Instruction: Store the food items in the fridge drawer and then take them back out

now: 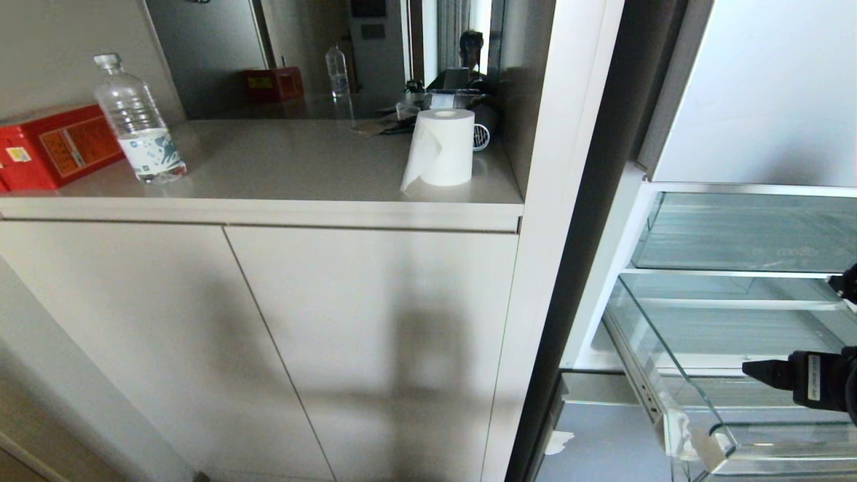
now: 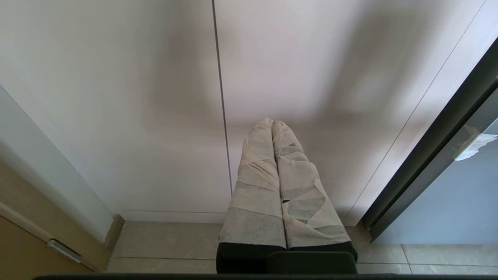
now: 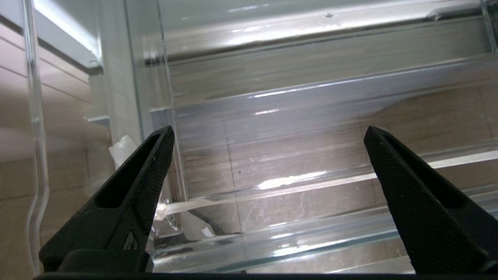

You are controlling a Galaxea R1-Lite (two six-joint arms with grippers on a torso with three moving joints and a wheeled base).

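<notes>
The fridge drawer (image 1: 676, 375) sits pulled out at about 4 o'clock in the head view, a wide clear plastic tray with a thick clear front lip, below a clear shelf bin with small printed lettering (image 1: 750, 241) in the pale fridge (image 1: 770, 94). The right gripper (image 1: 760, 371) reaches in from the 3 o'clock edge of that view, over the drawer, its black tip pointing toward 9 o'clock. In the right wrist view the right gripper (image 3: 268, 132) has its 2 black textured fingers (image 3: 144, 171) spread wide apart with nothing between them, and through the gap only the ribbed clear floor and walls of the drawer (image 3: 295, 116) show, with brown floor tiles visible through the plastic. No food item can be seen in any view. The left gripper (image 2: 273, 124) hangs low in front of the white cabinet doors (image 2: 116, 97), its 2 tape-wrapped fingers (image 2: 256, 182) pressed together along their whole length and holding nothing; pale floor tiles lie beneath it. In the head view, a beige counter (image 1: 301, 167) runs from 9 to 12 o'clock above the cabinet doors (image 1: 201, 335). On it stand a clear water bottle (image 1: 139, 124) at 10 o'clock, a red box (image 1: 53, 144) just beside it toward the edge, and a white paper roll (image 1: 442, 147) near 12 o'clock with a loose sheet hanging down. A mirror panel (image 1: 301, 53) behind the counter reflects a bottle, a red box and the black robot.
</notes>
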